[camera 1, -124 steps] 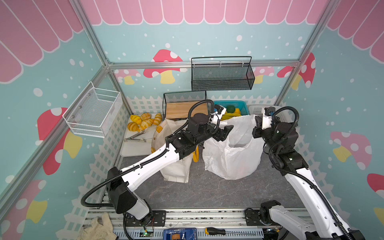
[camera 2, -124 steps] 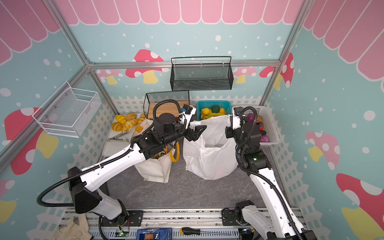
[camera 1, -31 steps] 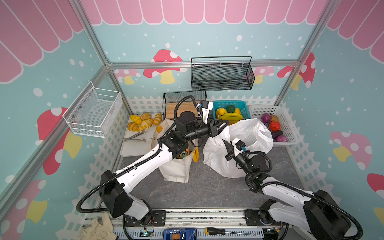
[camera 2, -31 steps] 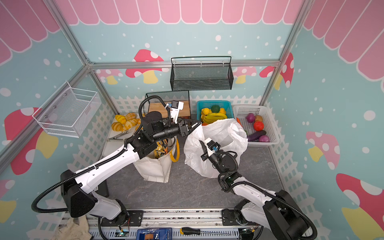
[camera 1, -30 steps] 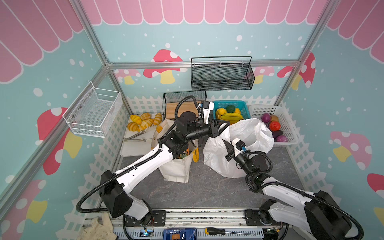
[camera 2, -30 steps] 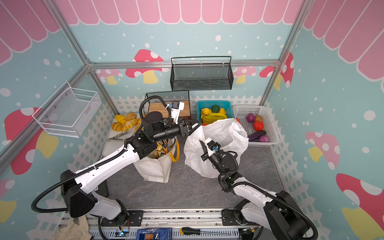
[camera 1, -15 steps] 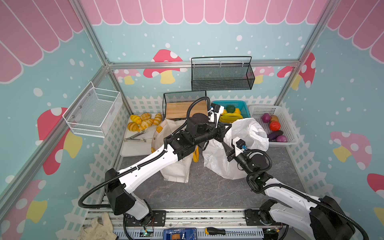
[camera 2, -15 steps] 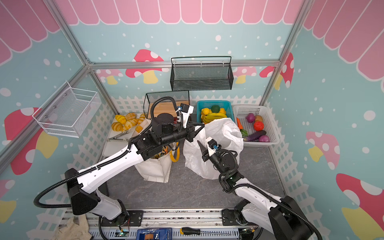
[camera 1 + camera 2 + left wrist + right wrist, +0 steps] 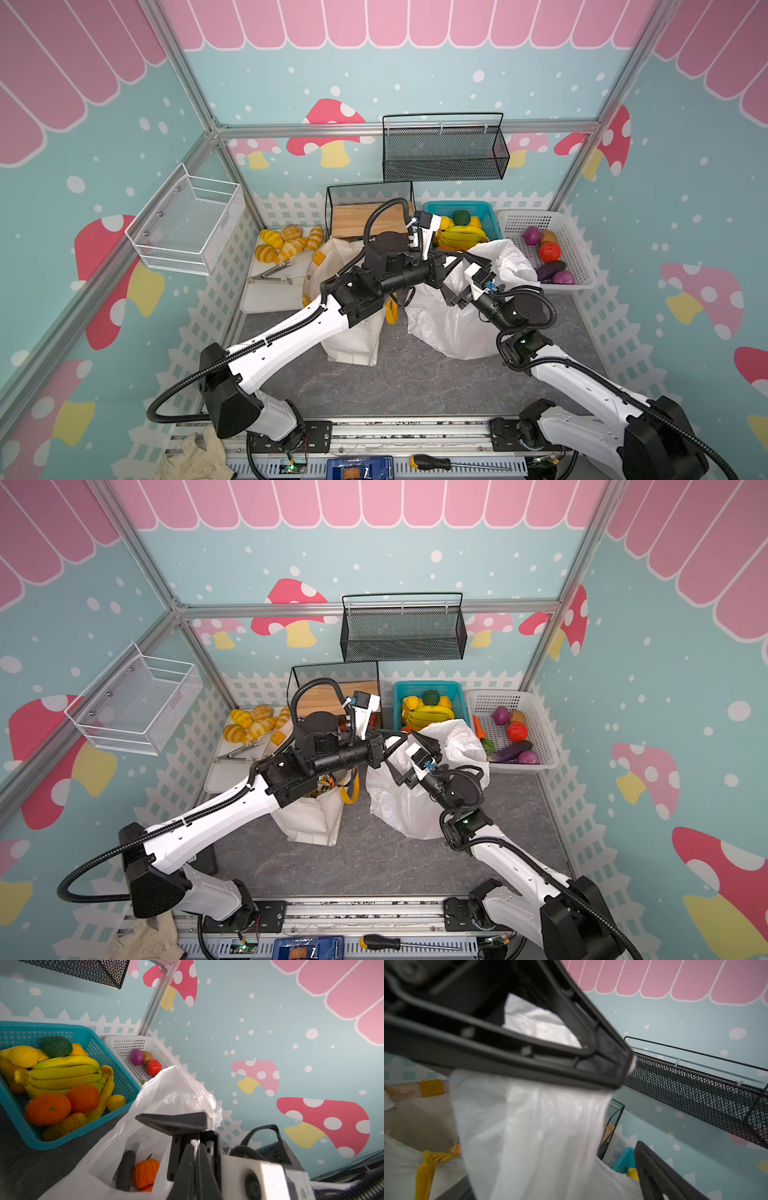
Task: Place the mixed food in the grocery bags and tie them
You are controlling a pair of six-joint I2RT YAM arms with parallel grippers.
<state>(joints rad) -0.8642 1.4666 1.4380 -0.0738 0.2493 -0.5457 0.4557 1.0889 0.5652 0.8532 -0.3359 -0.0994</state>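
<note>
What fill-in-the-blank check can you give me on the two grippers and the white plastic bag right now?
1. The left gripper is ___ on the rim of the white plastic bag.
2. The right gripper has its jaws ___, gripping nothing.
3. Inside that bag, an orange ___ lies next to a dark eggplant.
Missing words: shut; open; pumpkin.

I can't make out any readable lettering, label, brand, number or sign in any of my camera views here.
</note>
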